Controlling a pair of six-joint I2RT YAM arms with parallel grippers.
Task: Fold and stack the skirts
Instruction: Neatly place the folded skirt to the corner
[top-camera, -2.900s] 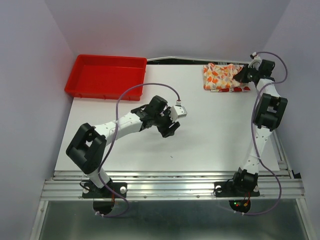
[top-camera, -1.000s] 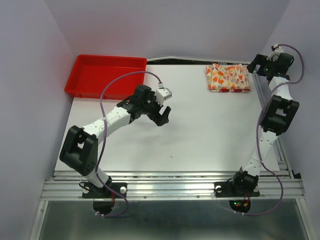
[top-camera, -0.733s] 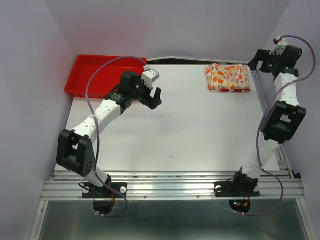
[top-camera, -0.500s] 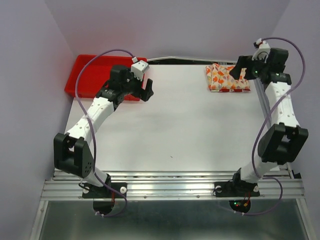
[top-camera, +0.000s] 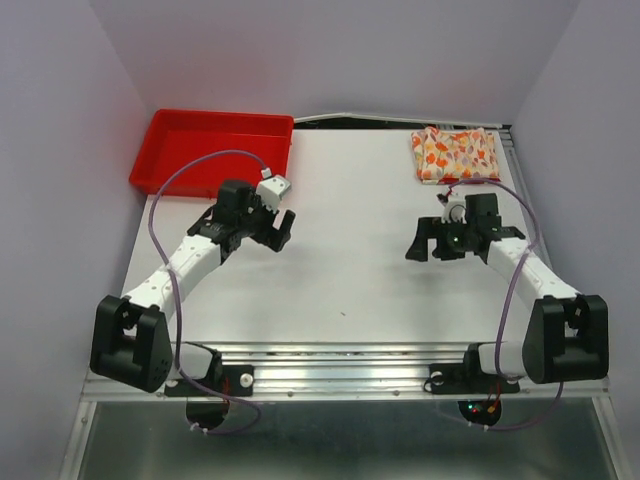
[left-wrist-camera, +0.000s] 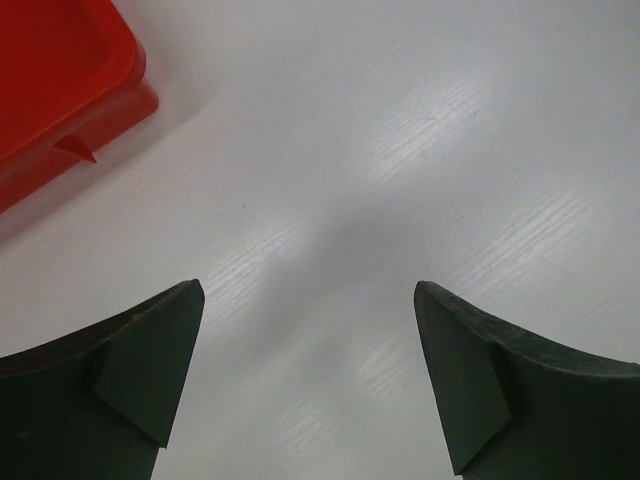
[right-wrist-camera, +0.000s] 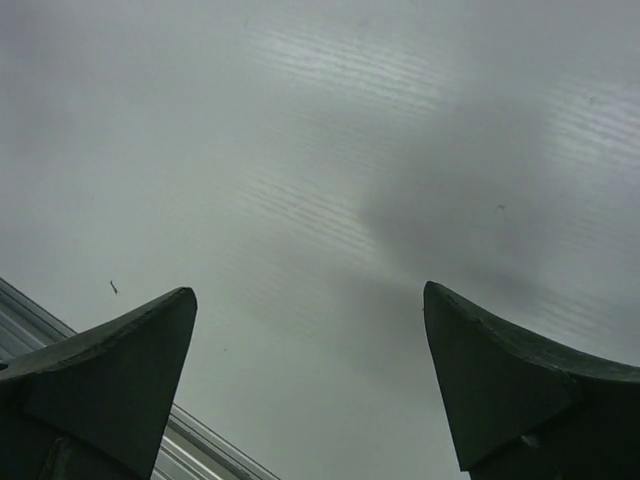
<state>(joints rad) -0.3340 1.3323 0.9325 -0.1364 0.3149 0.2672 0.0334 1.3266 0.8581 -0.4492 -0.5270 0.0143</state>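
The skirts (top-camera: 455, 155) lie as one folded pile at the table's far right corner. Its top layer is cream with orange, red and yellow marks, and what lies beneath is hidden. My left gripper (top-camera: 281, 229) hangs low over bare table left of centre, open, with nothing between its fingers. In the left wrist view the gripper (left-wrist-camera: 308, 288) shows only white tabletop in its gap. My right gripper (top-camera: 420, 244) is open over the right middle of the table, well in front of the pile. In the right wrist view the gripper (right-wrist-camera: 309, 290) also frames only bare table.
A red plastic tray (top-camera: 215, 150) sits at the far left corner, and its corner (left-wrist-camera: 50, 90) shows in the left wrist view. The metal rail at the table's near edge (top-camera: 340, 375) shows in the right wrist view as a strip (right-wrist-camera: 205, 450). Walls close in on three sides.
Both arms have risen slightly, and the right has drawn back toward the near edge. The left came from the table's middle, the right from beside the skirts. Both grippers opened wider, and the pile has not moved.
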